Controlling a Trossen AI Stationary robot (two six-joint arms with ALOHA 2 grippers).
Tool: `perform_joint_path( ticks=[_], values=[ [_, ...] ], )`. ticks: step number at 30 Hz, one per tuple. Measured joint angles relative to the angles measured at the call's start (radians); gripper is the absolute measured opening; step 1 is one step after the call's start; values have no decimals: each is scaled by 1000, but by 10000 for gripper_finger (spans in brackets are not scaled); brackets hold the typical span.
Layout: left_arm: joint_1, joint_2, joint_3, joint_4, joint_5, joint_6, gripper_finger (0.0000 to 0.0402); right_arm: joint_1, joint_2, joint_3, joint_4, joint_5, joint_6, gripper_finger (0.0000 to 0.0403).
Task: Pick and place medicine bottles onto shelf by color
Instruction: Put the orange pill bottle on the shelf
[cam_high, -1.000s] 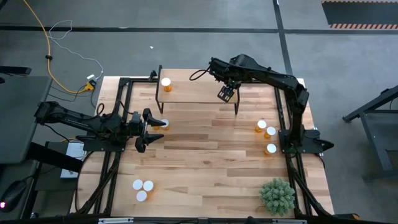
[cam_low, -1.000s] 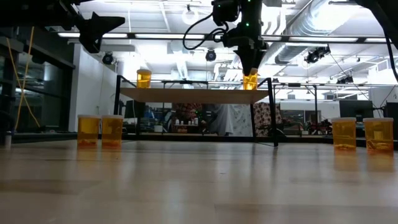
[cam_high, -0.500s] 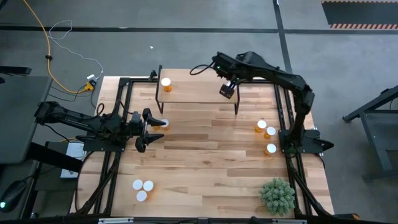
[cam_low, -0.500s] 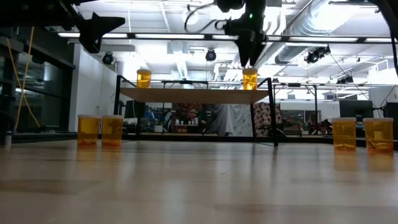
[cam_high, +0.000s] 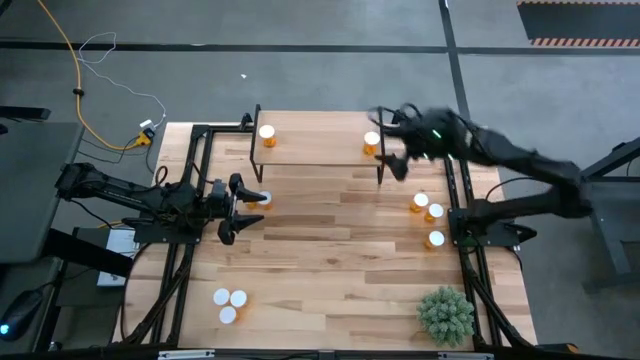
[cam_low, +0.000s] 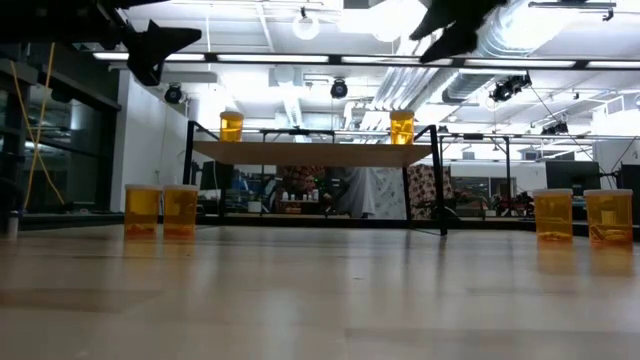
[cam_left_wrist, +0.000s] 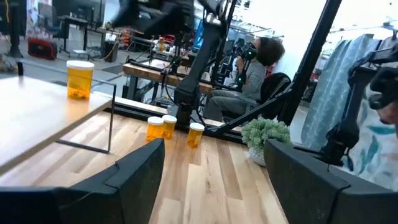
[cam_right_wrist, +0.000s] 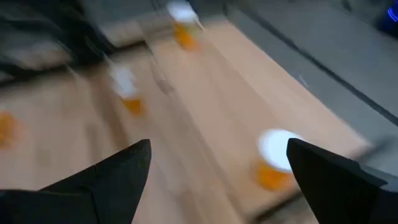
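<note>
Medicine bottles (cam_high: 427, 211): two stand on the shelf (cam_high: 315, 146), the rest on the bench beside it. Likely light, rigid and smooth, best pinched around the body. Right claw (cam_high: 392, 160) and left claw (cam_high: 247, 207) gape, empty.
</note>
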Motion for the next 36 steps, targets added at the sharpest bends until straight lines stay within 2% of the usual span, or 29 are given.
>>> perform_joint_path(
  ticks=[3, 6, 10, 14, 21, 24, 27, 29, 32, 36],
  values=[
    [0, 0, 0, 1, 0, 35, 266, 52, -170, -246, 292, -48, 83, 366],
    [0, 0, 0, 2, 0, 61, 266, 97, -281, -456, 577, -85, 130, 366],
    [0, 0, 0, -1, 0, 113, 266, 148, -337, -665, 901, -95, 132, 366],
    [0, 0, 0, -43, -40, 140, 266, 184, -329, -786, 1124, -95, 122, 366],
    [1, 0, 0, -51, -173, 105, 266, 229, -289, -841, 1180, -30, 129, 366],
    [7, 0, 12, -109, -272, 64, 266, 252, -264, -842, 1177, -8, 129, 366],
    [45, 0, 95, -334, -365, -34, 266, 275, -238, -842, 1176, 0, 131, 366],
    [84, 11, 168, -544, -374, -132, 266, 290, -220, -842, 1179, 26, 130, 366],
    [143, 49, 247, -796, -342, -263, 266, 303, -207, -842, 1180, 48, 129, 366],
    [201, 112, 270, -966, -248, -363, 266, 304, -208, -842, 1180, 51, 123, 366]
  ],
)
